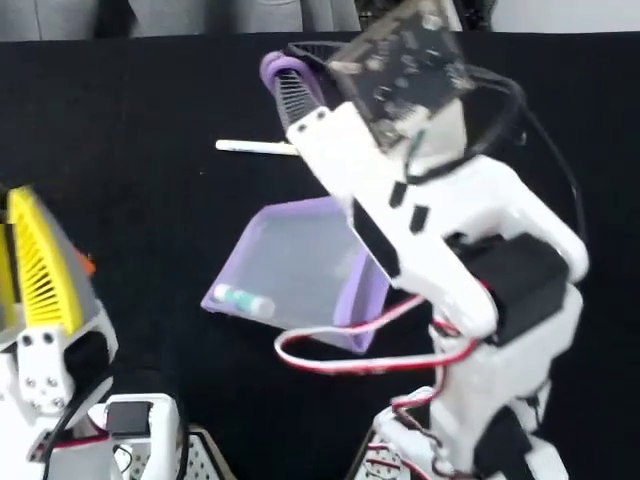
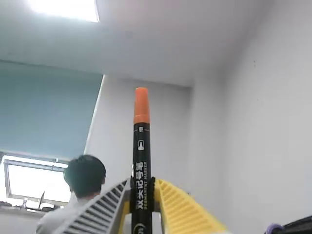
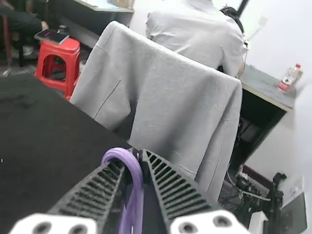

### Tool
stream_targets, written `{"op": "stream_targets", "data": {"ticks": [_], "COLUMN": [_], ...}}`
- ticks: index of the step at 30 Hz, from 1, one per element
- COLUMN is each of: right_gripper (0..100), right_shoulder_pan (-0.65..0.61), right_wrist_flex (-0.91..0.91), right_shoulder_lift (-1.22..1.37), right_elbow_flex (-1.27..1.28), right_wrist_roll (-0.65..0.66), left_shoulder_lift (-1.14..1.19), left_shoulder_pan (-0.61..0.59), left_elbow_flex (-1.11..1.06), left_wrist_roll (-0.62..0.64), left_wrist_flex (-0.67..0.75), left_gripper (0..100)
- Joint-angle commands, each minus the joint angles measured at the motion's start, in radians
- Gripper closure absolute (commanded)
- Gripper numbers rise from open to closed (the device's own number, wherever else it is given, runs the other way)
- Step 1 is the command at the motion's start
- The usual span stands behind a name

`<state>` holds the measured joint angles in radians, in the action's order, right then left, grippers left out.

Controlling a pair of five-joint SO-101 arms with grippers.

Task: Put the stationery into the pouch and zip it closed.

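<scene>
two grippers busy here: the left gripper [image 2: 142,187] is clenched on a black marker with an orange cap [image 2: 142,146], held up off the black table [image 1: 130,100]. the right gripper [image 3: 135,163] pinches a purple loop [image 3: 132,190], seemingly part of the lavender translucent pouch [image 1: 300,255] lying mid-table. one small teal-and-white item [image 1: 243,299] looks already inside. a thin white pen [image 1: 255,147] lies just beyond the pouch. early going, i'd say: marker and pen to load, zipping not yet done.
</scene>
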<state>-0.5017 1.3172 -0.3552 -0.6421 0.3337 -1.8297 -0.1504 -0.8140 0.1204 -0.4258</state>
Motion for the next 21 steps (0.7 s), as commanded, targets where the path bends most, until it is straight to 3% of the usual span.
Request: {"op": "stream_targets", "data": {"ticks": [1,6,11,15,21], "right_gripper": [98.7,98.6,98.6,98.6,98.6], "right_shoulder_pan": [-0.031,-0.117,-0.219,-0.235,-0.236], "right_wrist_flex": [0.026,0.028,0.075,0.078,0.06], "right_shoulder_lift": [0.134,0.269,0.283,0.255,0.252], "right_elbow_flex": [-0.213,-0.467,-0.673,-0.728,-0.727], "right_wrist_roll": [0.046,0.051,0.051,0.051,0.049], "left_shoulder_lift": [0.003,0.003,0.002,0.002,0.002], "left_shoulder_pan": [-0.027,-0.033,-0.033,-0.033,-0.024], "left_elbow_flex": [0.007,0.008,-0.018,-0.033,-0.024], "left_wrist_roll": [0.011,0.005,-0.038,-0.117,-0.112], "left_wrist_flex": [0.112,0.238,0.236,0.244,0.239], "left_gripper": [97,97,97,97,97]}}
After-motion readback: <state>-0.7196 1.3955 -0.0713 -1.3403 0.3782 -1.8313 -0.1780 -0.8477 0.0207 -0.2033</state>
